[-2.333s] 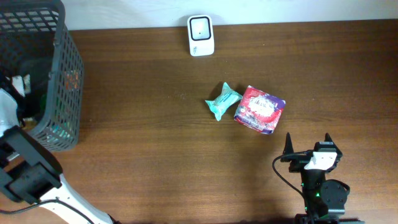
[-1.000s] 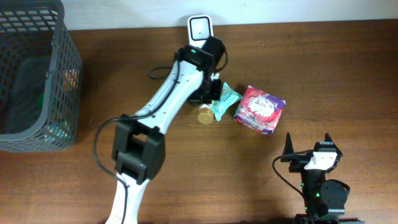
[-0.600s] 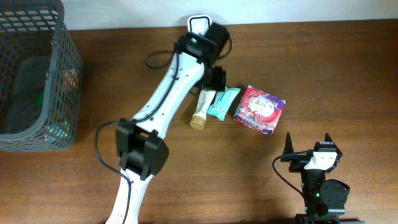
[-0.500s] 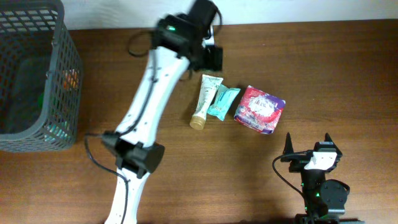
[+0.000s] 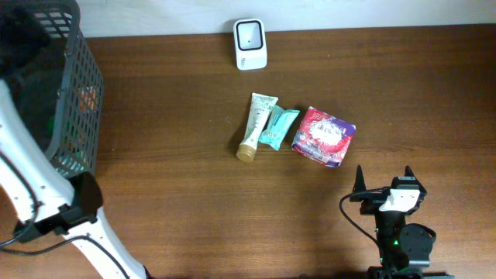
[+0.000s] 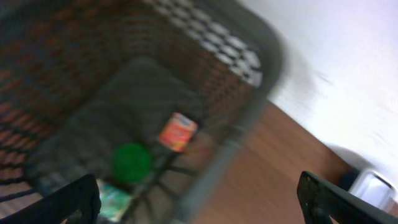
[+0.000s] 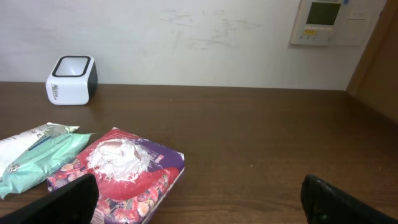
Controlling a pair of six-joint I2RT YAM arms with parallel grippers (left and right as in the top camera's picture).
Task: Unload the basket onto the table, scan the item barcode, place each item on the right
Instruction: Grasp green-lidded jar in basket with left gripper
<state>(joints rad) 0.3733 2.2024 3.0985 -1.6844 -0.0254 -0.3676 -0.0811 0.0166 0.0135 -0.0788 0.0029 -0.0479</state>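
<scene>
Right fingers (image 5: 359,184) stand spread and empty at the front edge of the counter (image 5: 178,201). The red packet (image 5: 324,136), teal packet (image 5: 277,128) and tube (image 5: 254,128) lie just beyond, the tube's long axis running toward the scanner (image 5: 250,44) at the back edge. Left wrist: left fingers (image 6: 62,202) gape empty over the basket (image 6: 267,59) at the left edge, with a blurred orange packet (image 6: 177,130) and green round thing (image 6: 132,162) inside, probably the next pick. Right wrist: the red packet lies nearest, ahead-left.

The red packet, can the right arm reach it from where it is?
Probably yes. The red packet lies just ahead of the open right gripper, with only bare table between them.
</scene>
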